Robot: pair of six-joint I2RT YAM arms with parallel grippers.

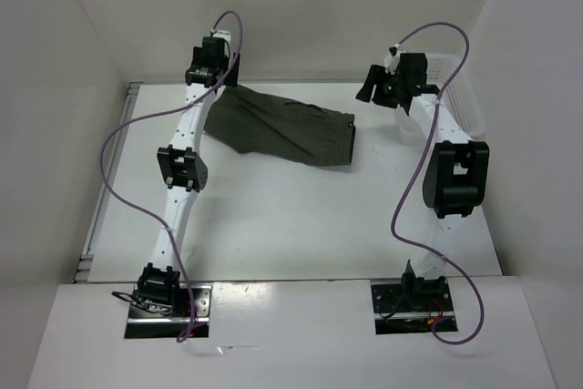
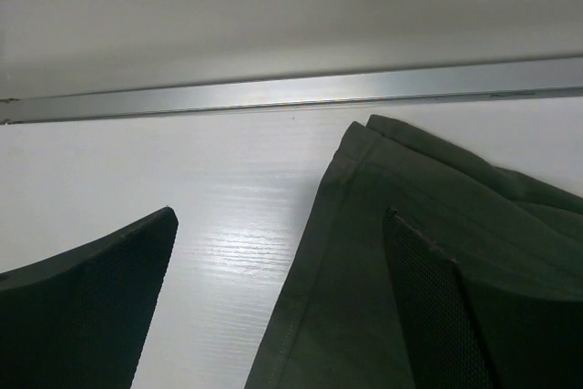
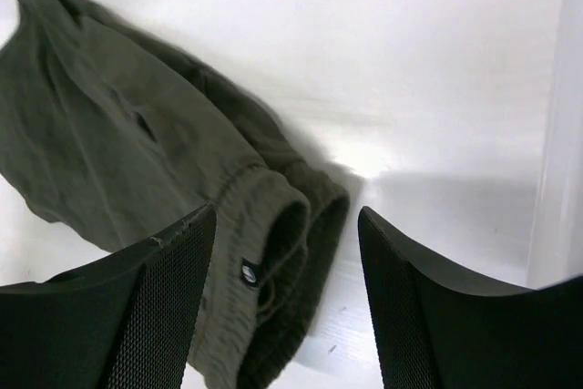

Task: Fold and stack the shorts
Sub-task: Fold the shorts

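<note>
1. Left fingers [image 2: 91,307] are spread wide. Nothing sits between them and they grip nothing.
2. Right fingers [image 3: 428,307] are also apart and empty.
3. Shorts [image 1: 282,129] lie on the table [image 1: 291,225] toward its far side. They are folded into one long dark-olive strip that stretches between the two sets of fingers.
4. Left wrist view: the hemmed leg corner of the shorts lies under and ahead of the right-hand one of the left fingers. The other finger hangs over bare table. I cannot tell whether the finger touches the cloth.
5. Rail [image 2: 291,93] runs straight across ahead of the left fingers, beyond the shorts' corner, at the foot of the back wall.
6. Right wrist view: the waistband [image 3: 273,252] end lies below the gap between the right fingers, nearer the left-hand one. Two gathered layers show, one on the other.
7. A small label [image 3: 248,272] is on the waistband, just beside the left-hand finger.
8. The rest of the shorts runs away from the right fingers, ahead and to their left.
9. Top view: the right fingers sit just beside the waistband end, with a strip of table showing between them and the cloth. The left fingers are at the opposite end, over the leg corner.
10. Basket [image 1: 465,97], white mesh, stands near the right fingers on their right, partly behind the right arm.
</note>
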